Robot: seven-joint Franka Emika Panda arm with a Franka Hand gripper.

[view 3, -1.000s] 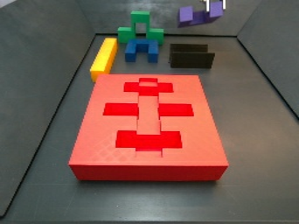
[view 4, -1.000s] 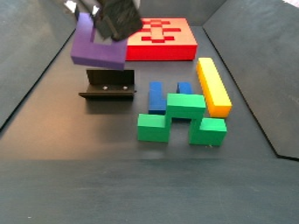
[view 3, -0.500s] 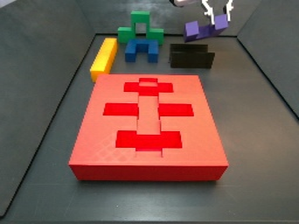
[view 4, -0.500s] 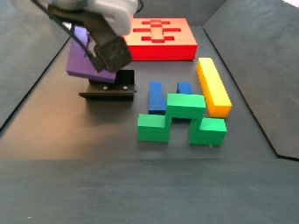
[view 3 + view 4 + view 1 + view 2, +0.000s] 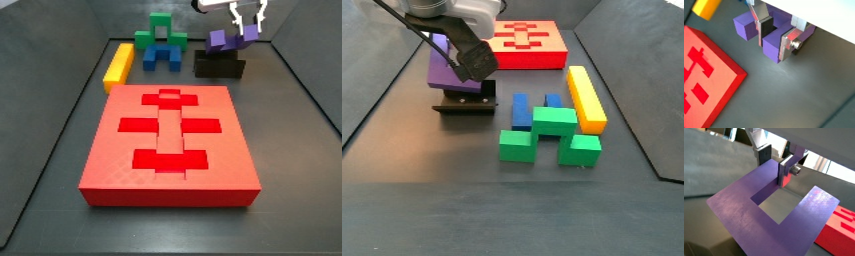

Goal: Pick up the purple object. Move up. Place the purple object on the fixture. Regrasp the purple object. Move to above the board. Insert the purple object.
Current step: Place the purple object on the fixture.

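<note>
- Right now the gripper [image 5: 775, 36] is clamped on the purple object [image 5: 764, 34], its silver fingers [image 5: 787, 170] pressed on either side of one prong, as both wrist views show.
- In both side views the purple object [image 5: 229, 40] hangs tilted just over the fixture [image 5: 219, 66]; whether the two touch cannot be told.
- The fixture [image 5: 465, 102] is a dark, blocky holder standing on the grey floor, beside the far end of the board [image 5: 170, 145].
- Near the fixture sits a cluster of blocks: a long yellow bar [image 5: 585, 98], blue pieces [image 5: 521, 108] and green pieces [image 5: 552, 126], close together.
- In a side view the dark gripper body [image 5: 470, 52] covers part of the purple object [image 5: 441, 71].
- The board is a large red slab with a matte, faintly grained top and brighter red recesses shaped as a stem with crossbars.
- The purple object [image 5: 777, 217] is a smooth plastic U, a flat base with two prongs.
</note>
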